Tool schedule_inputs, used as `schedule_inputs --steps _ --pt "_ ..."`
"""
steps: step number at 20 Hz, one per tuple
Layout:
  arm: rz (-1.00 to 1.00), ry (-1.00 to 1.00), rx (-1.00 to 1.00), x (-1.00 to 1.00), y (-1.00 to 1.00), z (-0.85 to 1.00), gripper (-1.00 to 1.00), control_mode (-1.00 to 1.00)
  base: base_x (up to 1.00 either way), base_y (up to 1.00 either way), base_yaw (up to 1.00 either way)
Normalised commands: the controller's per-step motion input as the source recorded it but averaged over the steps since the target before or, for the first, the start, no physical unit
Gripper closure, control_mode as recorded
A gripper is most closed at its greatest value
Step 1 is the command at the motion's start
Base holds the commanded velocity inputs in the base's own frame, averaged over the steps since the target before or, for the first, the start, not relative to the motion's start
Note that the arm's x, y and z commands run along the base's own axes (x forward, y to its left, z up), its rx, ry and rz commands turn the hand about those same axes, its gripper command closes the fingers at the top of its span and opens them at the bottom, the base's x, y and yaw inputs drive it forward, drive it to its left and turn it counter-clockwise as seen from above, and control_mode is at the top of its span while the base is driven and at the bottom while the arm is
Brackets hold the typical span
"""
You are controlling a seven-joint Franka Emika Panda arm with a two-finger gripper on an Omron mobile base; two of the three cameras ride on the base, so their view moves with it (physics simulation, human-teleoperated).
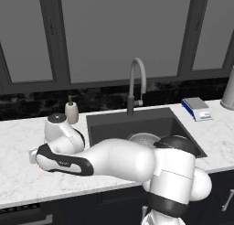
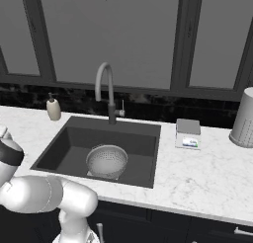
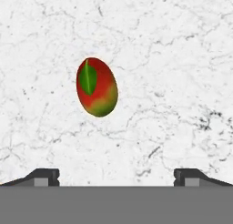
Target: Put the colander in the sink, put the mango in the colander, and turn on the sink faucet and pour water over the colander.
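**Step 2: reaching for the mango**

Colander [image 2: 107, 161] already sits in the sink [image 2: 69, 138], near the basin's front, below the faucet [image 2: 105, 91]. No water running. Mango [image 3: 96, 87] lies on the marble counter [image 3: 182, 59], left of the sink, well apart from it; nothing touching it. Gripper [image 3: 116, 175] looks straight down at it, jaws spread wide, empty; fruit sits off-centre betw. the fingertips [image 3: 43, 176], nearer the left one in hand view. Next, I'd say: centre over the fruit, drop, pinch across its narrow width, then carry to the colander.
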Motion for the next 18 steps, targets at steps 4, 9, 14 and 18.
schedule_inputs --steps 4,9,14,18 --pt "0.00 0.00 0.00 0.24 0.16 -0.28 -1.00 -1.00 0.00 0.00 0.00" --pt "0.00 0.01 0.00 0.29 0.26 -0.15 -1.00 -1.00 0.00 0.00 0.00" --pt "0.00 0.05 0.00 0.21 0.23 0.00 -1.00 -1.00 0.00 0.00 0.00" --pt "0.00 0.05 0.00 0.19 0.17 -0.05 -1.00 -1.00 0.00 0.00 0.00"
